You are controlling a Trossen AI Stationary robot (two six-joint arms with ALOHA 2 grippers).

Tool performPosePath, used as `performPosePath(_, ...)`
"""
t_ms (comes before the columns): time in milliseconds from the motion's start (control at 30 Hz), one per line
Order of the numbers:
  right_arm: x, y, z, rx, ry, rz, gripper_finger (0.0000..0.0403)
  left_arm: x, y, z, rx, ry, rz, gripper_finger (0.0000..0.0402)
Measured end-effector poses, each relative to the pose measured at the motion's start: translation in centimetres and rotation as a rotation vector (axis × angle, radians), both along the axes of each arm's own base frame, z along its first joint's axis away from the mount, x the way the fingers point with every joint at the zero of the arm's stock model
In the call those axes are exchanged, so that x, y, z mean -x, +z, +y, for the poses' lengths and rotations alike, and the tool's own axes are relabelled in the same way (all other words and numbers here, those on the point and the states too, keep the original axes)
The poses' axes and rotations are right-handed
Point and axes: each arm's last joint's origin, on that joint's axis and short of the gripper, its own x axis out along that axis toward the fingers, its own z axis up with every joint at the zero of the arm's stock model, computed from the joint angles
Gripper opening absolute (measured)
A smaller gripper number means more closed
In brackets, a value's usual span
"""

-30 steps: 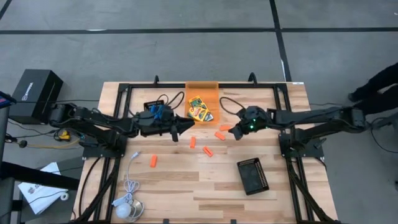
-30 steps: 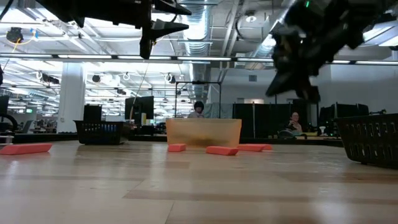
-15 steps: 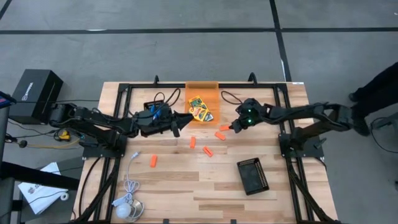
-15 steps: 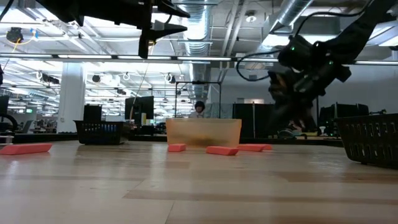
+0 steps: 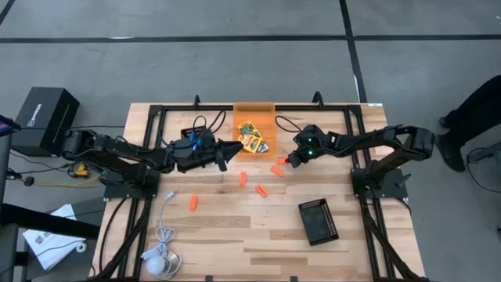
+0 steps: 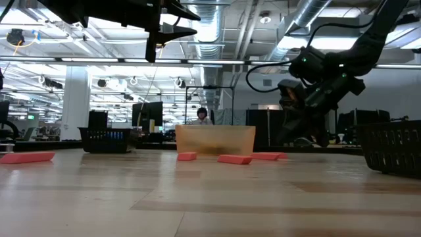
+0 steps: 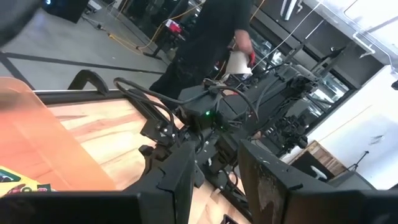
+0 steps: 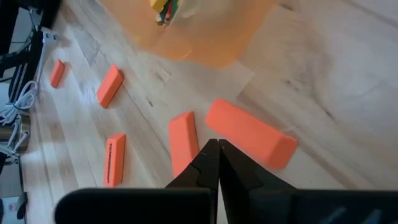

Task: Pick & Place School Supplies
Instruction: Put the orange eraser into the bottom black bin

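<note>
Yellow-and-green crayon boxes (image 5: pixel 250 137) lie inside the orange translucent bin (image 5: pixel 254 113) at the table's far edge. Several short orange pieces lie on the wood: two (image 5: pixel 282 160) (image 5: pixel 275 170) right of the bin, two (image 5: pixel 243 179) (image 5: pixel 261 190) at mid-table, one (image 5: pixel 192 203) farther left. My right gripper (image 5: pixel 290 162) is shut, with its tips low between the two pieces (image 8: pixel 249 134) (image 8: pixel 183 146) right of the bin. My left gripper (image 5: pixel 233 147) is open and raised, just left of the bin. Something blue (image 5: pixel 200 138) shows under the left arm. My right gripper (image 8: pixel 213 149) points its shut fingers slantwise down into the gap between the two orange pieces beside the bin. I cannot tell whether the tips touch either piece or the table.
One black tray (image 5: pixel 319 222) lies near the right front. Another (image 5: pixel 194 131) sits under the left arm. A white cable with a round puck (image 5: pixel 160 260) lies at the near left corner. A black frame runs along the table's edges. People are in the room beyond.
My right gripper has come down to the orange pieces beside the bin, and its arm has folded. My left gripper has shifted slightly toward the far edge, closer to the bin. No object has moved.
</note>
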Motion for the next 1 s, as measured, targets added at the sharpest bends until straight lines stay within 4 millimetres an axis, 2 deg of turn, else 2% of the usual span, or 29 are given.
performPosePath(767, 0.38, -0.3, -0.17, 0.01, -0.028, 0.05, 0.0, -0.01, -0.15, -0.02, -0.002, -0.008, 0.016, 0.0117)
performPosePath(1000, 0.09, -0.35, 0.52, -0.005, -0.005, 0.051, 0.0, -0.02, -0.18, -0.05, -0.002, -0.02, 0.02, 0.0117)
